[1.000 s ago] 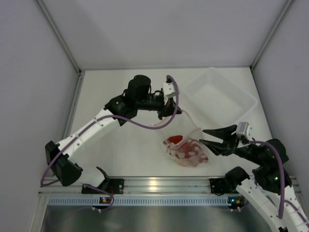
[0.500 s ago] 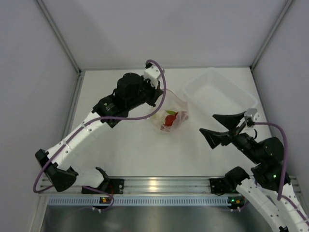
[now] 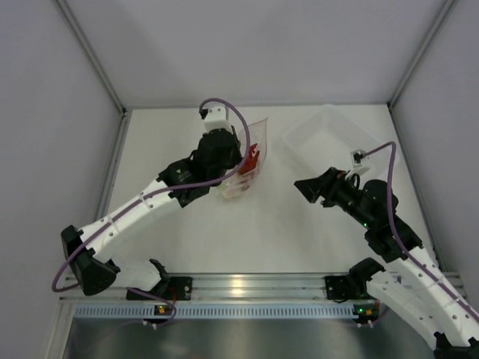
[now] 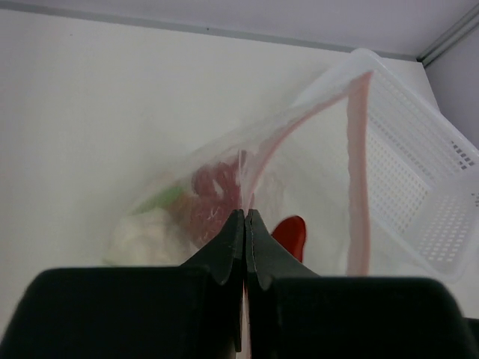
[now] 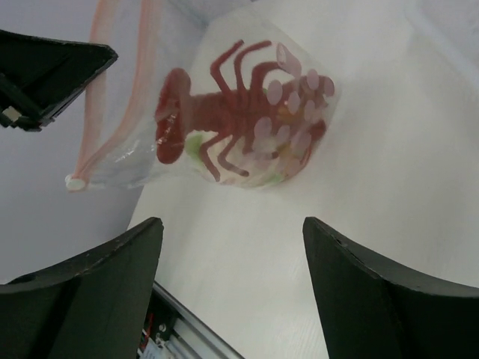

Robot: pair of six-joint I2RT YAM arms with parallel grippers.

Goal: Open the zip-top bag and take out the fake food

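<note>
While the top view gave only a red smear inside the zip-top bag (image 3: 251, 155), the right wrist view showed one whole red lobster (image 5: 224, 105) pressed against clear, crinkled plastic. Only the left wrist view showed the left claw (image 4: 245, 217) clenched on the bag's film, the pink strip (image 4: 358, 187) looping apart. That one bag hung over the bench (image 3: 299, 239) near the far edge's middle, beside one clear tray (image 3: 340, 142). The right claw (image 5: 232, 232) was released, empty and apart from the bag.
</note>
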